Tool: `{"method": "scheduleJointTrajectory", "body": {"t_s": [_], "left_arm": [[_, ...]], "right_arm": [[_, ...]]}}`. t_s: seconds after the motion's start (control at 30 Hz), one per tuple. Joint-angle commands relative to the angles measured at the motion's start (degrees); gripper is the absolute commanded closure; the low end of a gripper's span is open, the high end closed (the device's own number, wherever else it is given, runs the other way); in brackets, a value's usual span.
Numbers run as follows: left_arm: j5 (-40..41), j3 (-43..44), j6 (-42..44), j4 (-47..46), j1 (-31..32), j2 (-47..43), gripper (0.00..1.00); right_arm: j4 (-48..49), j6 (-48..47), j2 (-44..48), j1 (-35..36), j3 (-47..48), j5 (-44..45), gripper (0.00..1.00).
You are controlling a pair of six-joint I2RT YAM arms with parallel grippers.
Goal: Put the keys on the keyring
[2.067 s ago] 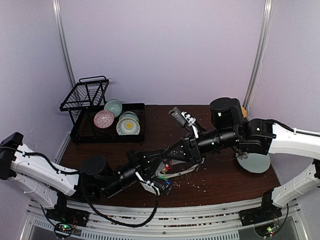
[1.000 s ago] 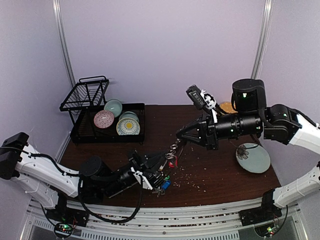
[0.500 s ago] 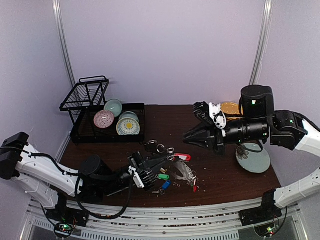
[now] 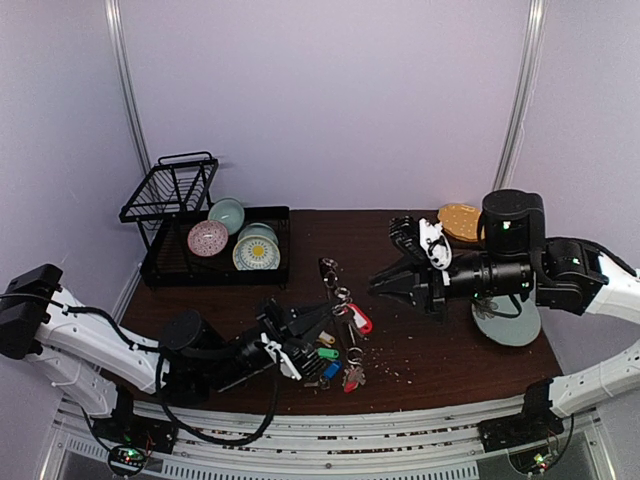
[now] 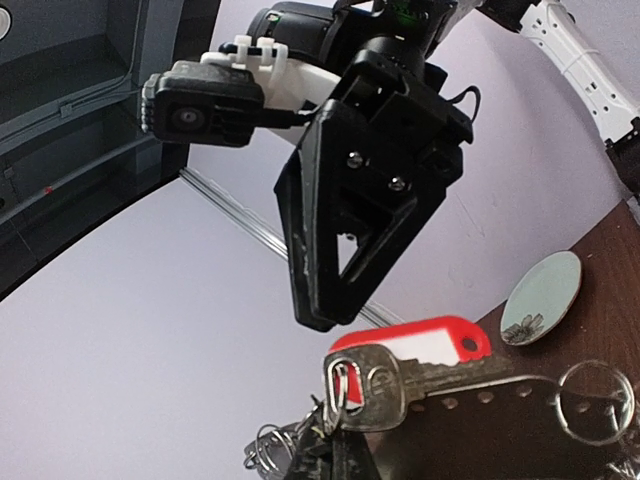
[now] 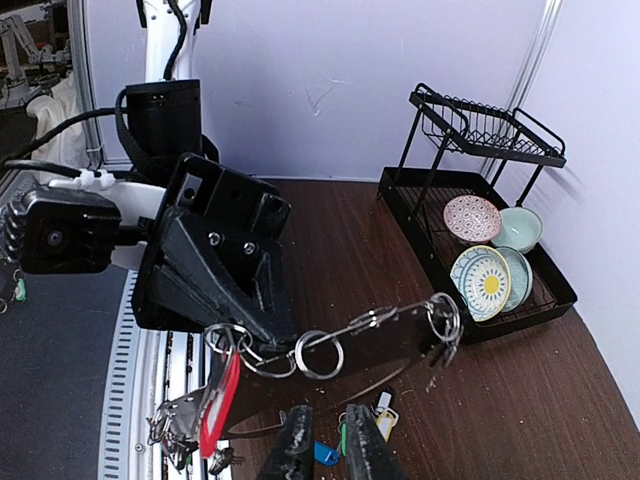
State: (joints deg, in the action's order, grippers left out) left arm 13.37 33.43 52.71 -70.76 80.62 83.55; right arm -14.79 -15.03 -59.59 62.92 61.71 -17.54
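My left gripper point(image 4: 312, 322) is shut on the keyring point(image 6: 385, 318), a thin dark wire strung with small metal rings; its fingertips point(image 5: 335, 462) pinch the wire and rings. A key with a red tag point(image 5: 420, 350) hangs from a ring right at them, also visible as the red-tagged key point(image 4: 360, 320). More keys with green point(image 4: 326, 353), blue point(image 4: 328, 370) and red point(image 4: 352, 378) tags lie below on the table. My right gripper point(image 6: 328, 440) hovers just right of the keyring, jaws slightly open and holding nothing, seen as the right gripper point(image 4: 378, 282).
A black dish rack point(image 4: 172, 190) with patterned plates point(image 4: 208, 238) stands at the back left. A pale plate point(image 4: 510, 325) lies under the right arm, with an orange-brown object point(image 4: 460, 222) behind it. Crumbs dot the dark wooden table point(image 4: 430, 360).
My right gripper has let go of the string of rings, opened slightly and drawn back to the right. The keys have dropped and now hang from and lie beside my left gripper.
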Motion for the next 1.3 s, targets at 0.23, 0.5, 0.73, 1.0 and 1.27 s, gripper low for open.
{"method": "scheduleJointTrajectory", "body": {"t_s": [0.23,0.5,0.73,1.0,1.27], "left_arm": [[1.2,1.5,0.0,-12.5,-0.4,0.6,1.0],[0.6,1.6,0.1,-12.7,-0.4,0.4,1.0],[1.1,1.5,0.1,-12.8,-0.4,0.5,1.0],[1.0,1.5,0.0,-12.8,-0.4,0.7,1.0],[1.1,1.6,-0.1,-13.3,-0.4,0.7,1.0]], "right_arm": [[5.7,6.6,0.2,0.6,-2.6,-1.6,0.87],[6.8,7.7,-1.2,0.6,-4.7,-1.0,0.87],[11.0,10.0,-1.0,0.8,-6.1,-7.3,0.85],[14.3,13.4,-2.2,1.3,-3.9,-9.9,0.87],[10.7,11.8,-4.9,3.5,-0.4,-10.1,0.91]]}}
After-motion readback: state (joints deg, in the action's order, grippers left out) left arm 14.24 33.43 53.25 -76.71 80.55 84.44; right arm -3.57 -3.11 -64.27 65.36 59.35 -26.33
